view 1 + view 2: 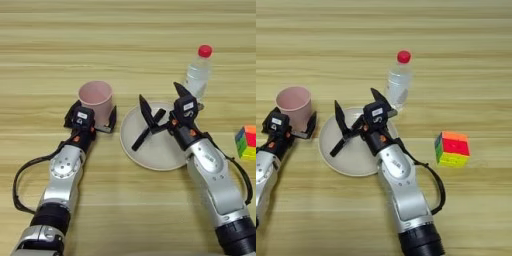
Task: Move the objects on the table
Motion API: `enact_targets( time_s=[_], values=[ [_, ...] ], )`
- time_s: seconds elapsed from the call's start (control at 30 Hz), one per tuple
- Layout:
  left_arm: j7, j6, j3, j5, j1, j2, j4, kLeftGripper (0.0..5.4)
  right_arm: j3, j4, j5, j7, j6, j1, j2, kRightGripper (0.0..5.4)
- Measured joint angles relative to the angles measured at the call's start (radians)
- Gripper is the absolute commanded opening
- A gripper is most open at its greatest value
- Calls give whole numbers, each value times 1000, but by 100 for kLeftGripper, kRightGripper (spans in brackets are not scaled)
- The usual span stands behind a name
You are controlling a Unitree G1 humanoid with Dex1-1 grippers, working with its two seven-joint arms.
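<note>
Gripping nothing that I can be sure of, the right gripper (162, 107) hangs over the plate (160, 155) with its two fingers spread wide; the pen (148, 131) lies slanted just below them, and whether a finger touches it cannot be told. The plate (a pale, round one) sits near the middle of the bench (125, 45). Just beyond the plate's far right rim stands the bottle (198, 75), upright, red cap on, close behind the right gripper. At the plate's left, the pink cup (96, 100) stands upright with its mouth open to the camera. The left gripper (92, 117) sits at the cup's near side, fingers spread to either side of its base; contact is unclear. A colourful cube (452, 148) rests well apart, toward the bench's right edge.
</note>
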Motion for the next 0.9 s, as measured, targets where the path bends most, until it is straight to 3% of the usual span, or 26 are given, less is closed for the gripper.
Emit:
enact_targets(
  time_s=[0.9],
  values=[
    [10, 9, -6, 0, 12, 4, -37, 539, -149, 25, -62, -129, 15, -48, -58, 540]
  ],
)
